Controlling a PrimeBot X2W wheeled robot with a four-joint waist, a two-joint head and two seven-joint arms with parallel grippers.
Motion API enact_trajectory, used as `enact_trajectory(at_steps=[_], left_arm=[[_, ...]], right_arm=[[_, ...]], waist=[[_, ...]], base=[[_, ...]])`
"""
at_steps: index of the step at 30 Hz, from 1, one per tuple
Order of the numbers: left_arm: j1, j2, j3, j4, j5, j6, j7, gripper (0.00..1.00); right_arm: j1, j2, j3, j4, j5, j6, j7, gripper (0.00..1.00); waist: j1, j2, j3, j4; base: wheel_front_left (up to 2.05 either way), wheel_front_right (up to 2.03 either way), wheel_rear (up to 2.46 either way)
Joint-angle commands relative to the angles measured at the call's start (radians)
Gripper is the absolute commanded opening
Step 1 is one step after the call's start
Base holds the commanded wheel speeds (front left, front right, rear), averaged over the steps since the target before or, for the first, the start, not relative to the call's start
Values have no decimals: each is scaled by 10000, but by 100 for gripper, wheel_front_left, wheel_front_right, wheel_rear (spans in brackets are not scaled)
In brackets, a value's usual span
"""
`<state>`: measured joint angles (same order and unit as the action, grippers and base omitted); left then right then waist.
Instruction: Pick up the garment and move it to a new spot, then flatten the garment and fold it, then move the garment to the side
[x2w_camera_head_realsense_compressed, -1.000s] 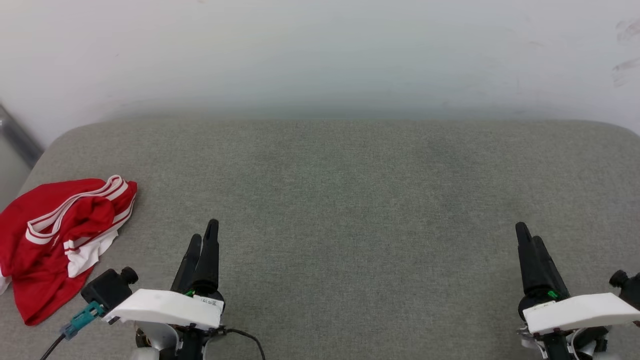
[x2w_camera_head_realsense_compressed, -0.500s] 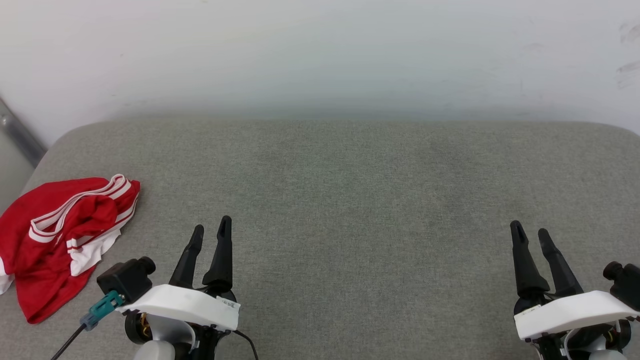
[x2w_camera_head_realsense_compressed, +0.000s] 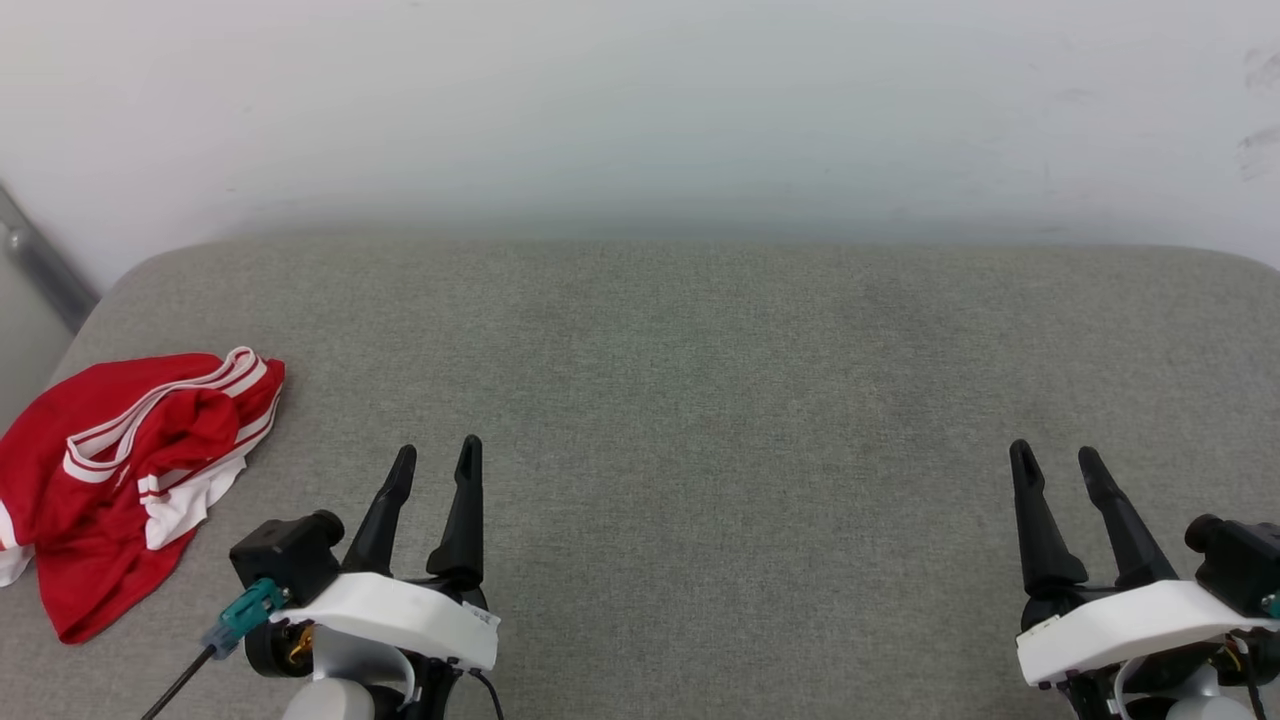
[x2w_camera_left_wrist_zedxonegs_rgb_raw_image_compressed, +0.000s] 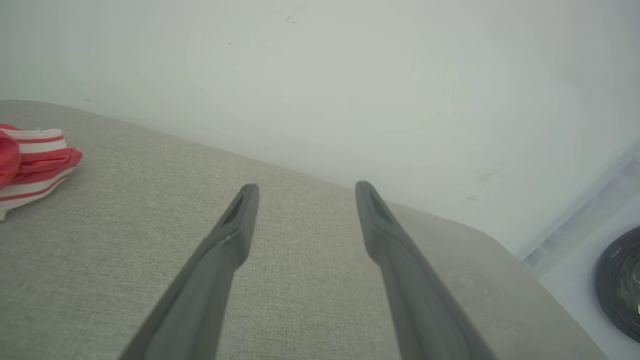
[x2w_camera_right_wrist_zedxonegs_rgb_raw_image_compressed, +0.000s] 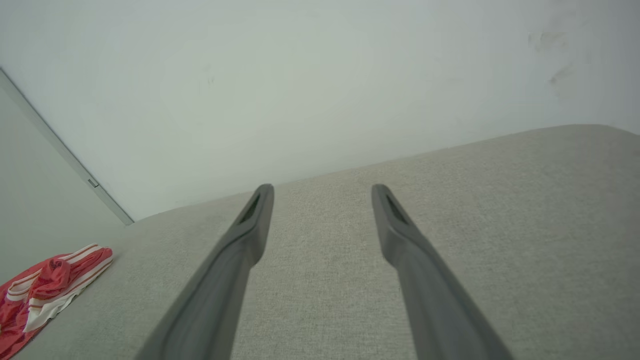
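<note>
Cushion: grey woven upholstery, broad and flat, with rounded far corners.
Wall: white and plain, rising directly behind the cushion's far edge.
Scuff marks: faint grey smudges on the wall, above the cushion's far right corner.
Metal strip: grey and slanted, beside the cushion's far left corner.
Round dark object: past the cushion's right end, below its level; kind unclear.

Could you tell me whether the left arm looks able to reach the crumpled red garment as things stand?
Probably yes: the garment lies just left of the open left gripper, with bare grey cushion between them.
</note>
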<state>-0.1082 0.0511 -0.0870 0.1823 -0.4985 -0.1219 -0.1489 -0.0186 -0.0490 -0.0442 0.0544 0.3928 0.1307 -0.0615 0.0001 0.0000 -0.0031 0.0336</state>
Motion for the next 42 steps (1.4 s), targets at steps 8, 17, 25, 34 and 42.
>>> enact_trajectory(at_steps=[8, 17, 25, 34, 42], left_arm=[[-261, 71, -186, 68, 1052, 101, -269, 100], [-298, 92, -334, 267, 2064, 235, -519, 100], [-350, 95, -387, 508, 2696, 318, -691, 100], [-391, 93, -445, 699, 3343, 393, -878, 100], [-441, 84, -464, 750, 3845, 440, -1020, 100]], right_arm=[[113, -21, -86, -238, -1036, 0, -22, 100], [270, -21, -238, -414, -2097, 0, 35, 100], [353, -22, -268, -495, -2746, 0, -6, 100], [400, -21, -336, -514, -3296, -1, -111, 100], [531, -21, -450, -497, -3569, -1, -224, 100]], waist=[[0, 0, -3, 33], [0, 0, -25, 97], [-1, 0, -30, 141], [-1, 0, -23, 155], [-1, 0, -9, 168]], base=[[0, 0, 0], [0, 0, 0], [0, 0, 0], [0, 0, 0], [0, 0, 0]])
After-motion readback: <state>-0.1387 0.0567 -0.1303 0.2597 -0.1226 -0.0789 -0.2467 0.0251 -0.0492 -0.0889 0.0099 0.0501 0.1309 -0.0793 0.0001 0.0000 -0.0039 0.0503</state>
